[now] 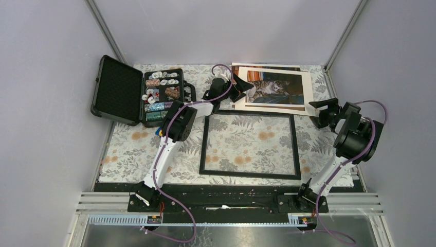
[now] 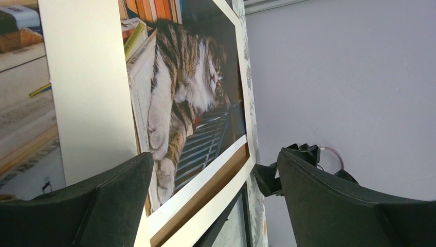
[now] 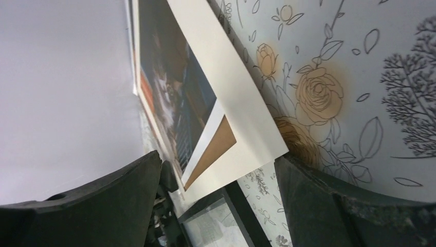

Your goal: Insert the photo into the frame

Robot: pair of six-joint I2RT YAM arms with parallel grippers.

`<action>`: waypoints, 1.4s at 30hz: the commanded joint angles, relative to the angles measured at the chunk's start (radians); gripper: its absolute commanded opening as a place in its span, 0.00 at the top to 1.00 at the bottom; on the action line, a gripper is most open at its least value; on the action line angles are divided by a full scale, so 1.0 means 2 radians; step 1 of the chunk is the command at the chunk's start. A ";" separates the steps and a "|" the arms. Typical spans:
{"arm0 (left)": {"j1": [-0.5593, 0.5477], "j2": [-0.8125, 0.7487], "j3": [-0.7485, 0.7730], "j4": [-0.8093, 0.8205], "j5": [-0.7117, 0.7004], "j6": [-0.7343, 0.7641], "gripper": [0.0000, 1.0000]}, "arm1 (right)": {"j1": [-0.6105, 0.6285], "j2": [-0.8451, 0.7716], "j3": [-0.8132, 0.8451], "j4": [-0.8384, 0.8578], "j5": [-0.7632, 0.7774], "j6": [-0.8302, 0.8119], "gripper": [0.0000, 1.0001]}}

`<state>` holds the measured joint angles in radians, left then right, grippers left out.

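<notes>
The photo (image 1: 272,87), a tabby cat with books, lies at the back of the table under a cream mat (image 1: 307,92), with a brown board showing at the mat's near right corner. The black frame (image 1: 250,117) lies flat in the middle, just in front of the stack. My left gripper (image 1: 240,88) is open at the stack's left edge; its view shows the photo (image 2: 185,87) and mat (image 2: 87,92) between the spread fingers (image 2: 103,206). My right gripper (image 1: 321,105) is open at the mat's near right corner (image 3: 241,118), holding nothing.
An open black case (image 1: 119,90) with poker chips stands at the back left, next to my left arm. Another print (image 1: 267,66) sticks out behind the stack. Grey walls close in at the back and both sides. The tablecloth is floral.
</notes>
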<state>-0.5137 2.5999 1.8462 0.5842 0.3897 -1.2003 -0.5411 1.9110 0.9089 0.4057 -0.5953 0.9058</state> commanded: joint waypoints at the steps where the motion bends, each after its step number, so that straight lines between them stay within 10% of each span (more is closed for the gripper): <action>1: -0.017 0.034 0.000 -0.041 0.018 0.001 0.04 | -0.011 0.020 -0.025 0.111 -0.039 0.079 0.13; 13: -0.017 0.032 -0.001 -0.045 0.016 0.005 0.04 | -0.005 0.025 -0.070 0.363 -0.063 0.168 0.31; 21: -0.017 0.028 -0.004 -0.044 0.015 0.008 0.05 | 0.048 0.074 -0.021 0.346 -0.020 0.143 0.41; 25: -0.017 0.020 -0.008 -0.046 0.011 0.018 0.05 | 0.058 0.081 -0.020 0.334 0.035 0.118 0.62; 31: -0.017 -0.009 -0.016 -0.062 -0.001 0.066 0.04 | 0.058 0.040 0.005 0.232 0.091 0.021 1.00; 42: -0.007 -0.226 0.012 -0.242 -0.005 0.205 0.01 | 0.057 -0.102 0.212 -0.148 0.129 -0.181 1.00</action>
<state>-0.5480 2.4374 1.8519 0.2199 0.3847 -0.8829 -0.4255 1.8698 1.1000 0.4801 -0.3981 0.7982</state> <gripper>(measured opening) 0.986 0.011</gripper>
